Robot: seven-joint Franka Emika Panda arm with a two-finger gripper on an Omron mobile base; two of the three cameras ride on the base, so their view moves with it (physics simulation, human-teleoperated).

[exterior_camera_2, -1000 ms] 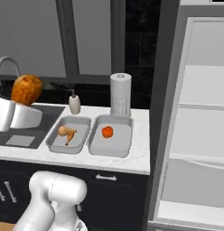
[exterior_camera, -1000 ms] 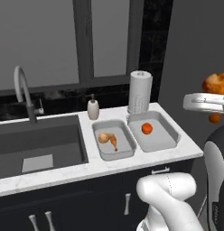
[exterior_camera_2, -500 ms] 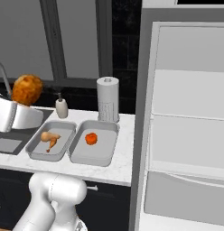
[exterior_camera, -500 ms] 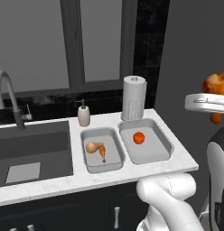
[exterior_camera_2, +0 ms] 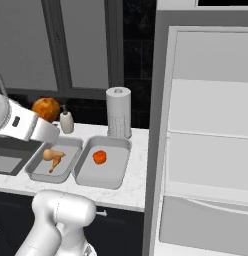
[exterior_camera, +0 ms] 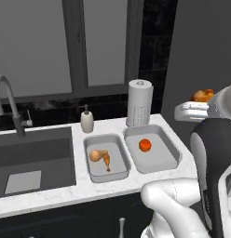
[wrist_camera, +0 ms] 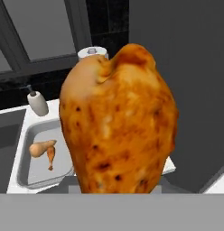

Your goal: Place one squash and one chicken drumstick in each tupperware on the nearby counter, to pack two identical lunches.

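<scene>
Two light-grey tupperware trays sit side by side on the white marble counter (exterior_camera: 52, 202). The left tupperware (exterior_camera: 106, 159) (exterior_camera_2: 52, 160) holds a small chicken drumstick (exterior_camera: 99, 156) (exterior_camera_2: 52, 156) (wrist_camera: 42, 150). An orange squash (exterior_camera: 145, 145) (exterior_camera_2: 99, 157) lies in the right tupperware (exterior_camera: 151, 148) (exterior_camera_2: 103, 160). My gripper (exterior_camera: 197, 104) (exterior_camera_2: 46, 122) hangs above and to the side of the trays, shut on a second, browned chicken drumstick (exterior_camera: 203, 95) (exterior_camera_2: 46, 108) (wrist_camera: 118, 122). That drumstick hides my fingertips in the hand view.
A dark sink basin (exterior_camera: 29, 160) with a curved faucet (exterior_camera: 8, 100) lies left of the trays. A soap dispenser (exterior_camera: 87, 121) and a paper towel roll (exterior_camera: 139, 102) stand behind them. An open fridge with grey shelves (exterior_camera_2: 208, 145) stands right of the counter's end.
The base has driven, so the whole scene has slid in both base views and more of the fridge shows. My gripper has kept its hold on the drumstick.
</scene>
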